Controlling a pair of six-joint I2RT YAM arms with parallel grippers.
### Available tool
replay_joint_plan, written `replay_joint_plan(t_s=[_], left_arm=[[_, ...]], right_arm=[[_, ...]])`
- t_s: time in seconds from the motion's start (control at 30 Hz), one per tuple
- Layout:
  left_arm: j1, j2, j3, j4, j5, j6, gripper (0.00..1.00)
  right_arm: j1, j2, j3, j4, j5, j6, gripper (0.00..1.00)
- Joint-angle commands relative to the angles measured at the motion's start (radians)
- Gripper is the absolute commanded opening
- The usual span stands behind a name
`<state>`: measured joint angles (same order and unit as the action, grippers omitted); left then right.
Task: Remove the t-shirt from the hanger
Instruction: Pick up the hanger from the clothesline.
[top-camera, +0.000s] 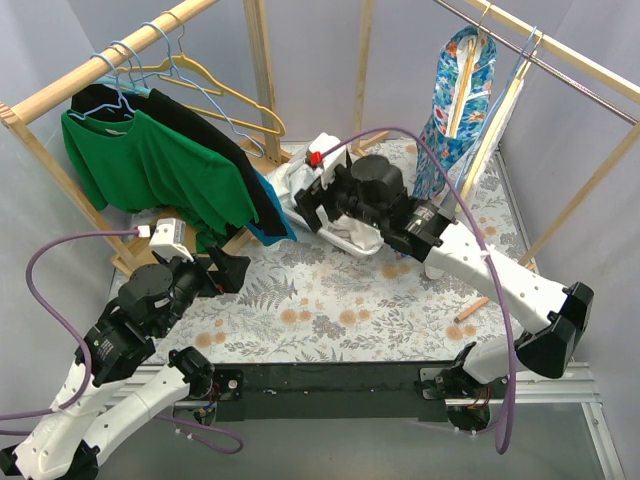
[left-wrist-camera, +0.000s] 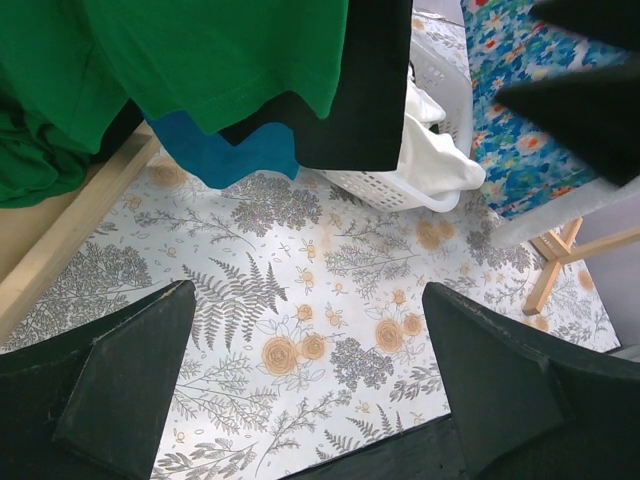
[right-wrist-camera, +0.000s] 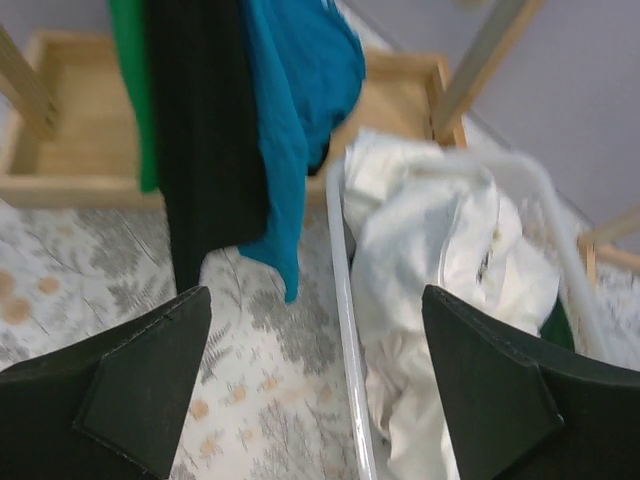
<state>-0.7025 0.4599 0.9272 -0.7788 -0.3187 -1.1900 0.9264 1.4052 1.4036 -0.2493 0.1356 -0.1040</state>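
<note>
A green t-shirt hangs on a hanger on the left wooden rack, with a black garment and a teal one behind it. My left gripper is open and empty, high over the floral tablecloth, below and in front of these clothes. My right gripper is open over the rim of a white laundry basket. A white garment lies loose in the basket, and nothing is between the fingers.
Bare yellow and blue hangers hang on the left rail. A blue floral garment hangs from the right rack. The left rack's wooden base lies at the table's left. Grey walls enclose the table.
</note>
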Motion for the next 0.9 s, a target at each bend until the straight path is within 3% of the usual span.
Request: replay_joint_plan(t_s=[0.0,0.17,0.5,0.87], left_arm=[[-0.003,0.026,0.022,-0.004,0.007,-0.013,0.98],[-0.003,0.048,0.022,-0.010,0.006,-0.034,0.98],[-0.003,0.045,0.033,-0.045,0.007,-0.051,0.98],[-0.003,0.028,0.030,-0.066,0.030,-0.074,0.98]], right_arm=[[0.006,0.043,0.248,0.056,-0.188,-0.026,0.93],[0.018,0.198,0.496,0.053,-0.362,-0.057,0.88],[0.038,0.337,0.612,0.197,-0.628,-0.106,0.77],[0.065,0.482,0.669,0.358,-0.568,-0.169,0.75]])
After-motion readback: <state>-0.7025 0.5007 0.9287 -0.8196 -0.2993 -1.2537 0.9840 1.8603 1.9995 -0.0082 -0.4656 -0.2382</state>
